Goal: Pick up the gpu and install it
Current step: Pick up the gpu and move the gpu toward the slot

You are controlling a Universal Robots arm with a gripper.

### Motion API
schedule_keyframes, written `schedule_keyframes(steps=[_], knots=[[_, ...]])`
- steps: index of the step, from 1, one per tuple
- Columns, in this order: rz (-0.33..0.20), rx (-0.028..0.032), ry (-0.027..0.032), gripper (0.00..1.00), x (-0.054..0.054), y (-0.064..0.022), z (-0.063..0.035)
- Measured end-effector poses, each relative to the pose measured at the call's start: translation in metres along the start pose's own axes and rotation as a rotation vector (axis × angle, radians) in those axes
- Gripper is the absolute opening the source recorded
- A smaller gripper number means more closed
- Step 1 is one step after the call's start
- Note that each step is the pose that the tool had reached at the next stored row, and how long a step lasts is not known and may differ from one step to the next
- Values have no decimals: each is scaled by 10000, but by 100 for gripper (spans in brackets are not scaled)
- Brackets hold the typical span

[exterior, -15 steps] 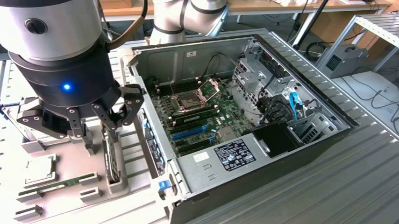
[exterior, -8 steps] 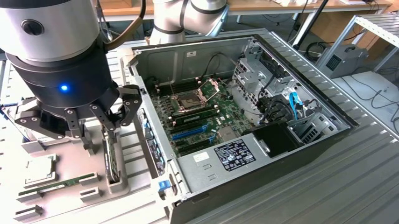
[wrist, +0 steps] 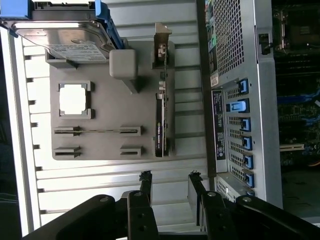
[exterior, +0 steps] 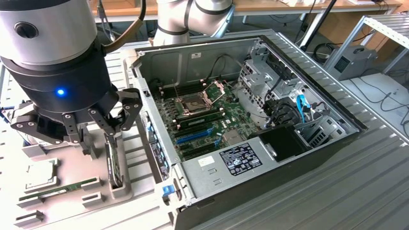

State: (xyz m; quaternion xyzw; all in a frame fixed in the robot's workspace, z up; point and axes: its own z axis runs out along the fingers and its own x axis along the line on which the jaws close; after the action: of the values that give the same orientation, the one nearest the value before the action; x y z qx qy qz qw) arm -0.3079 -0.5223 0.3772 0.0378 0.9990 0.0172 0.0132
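Arm: A Universal Robots arm point(exterior: 57, 57) hangs over the ribbed metal bench point(exterior: 357, 191), at the exterior view's left.
Jaws: Part open and pinching nothing. The two black fingers point(wrist: 145, 186) stand apart with nothing between them.
Gpu: The gpu point(wrist: 160, 125), a thin black card, stands on edge in a slot of the grey parts holder point(wrist: 100, 75). Its silvery bracket point(wrist: 161, 37) is at the end nearer the hard drive. In the wrist view the card is in line with the gap between the jaws and clear of both fingers.
Holder: It also carries a hard drive point(wrist: 65, 42) in a blue-edged cradle, a square processor point(wrist: 74, 99) and a narrow memory stick point(wrist: 97, 131).
Case: An open computer case point(exterior: 319, 143) lies on its side just beside the holder. Its motherboard point(exterior: 211, 115) is exposed and its blue card slots point(exterior: 195, 136) are uncovered.
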Motion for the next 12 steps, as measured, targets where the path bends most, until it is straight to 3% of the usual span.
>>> schedule_keyframes(steps=[12], knots=[[0, 0, 1, 42, 15, -2, 35]])
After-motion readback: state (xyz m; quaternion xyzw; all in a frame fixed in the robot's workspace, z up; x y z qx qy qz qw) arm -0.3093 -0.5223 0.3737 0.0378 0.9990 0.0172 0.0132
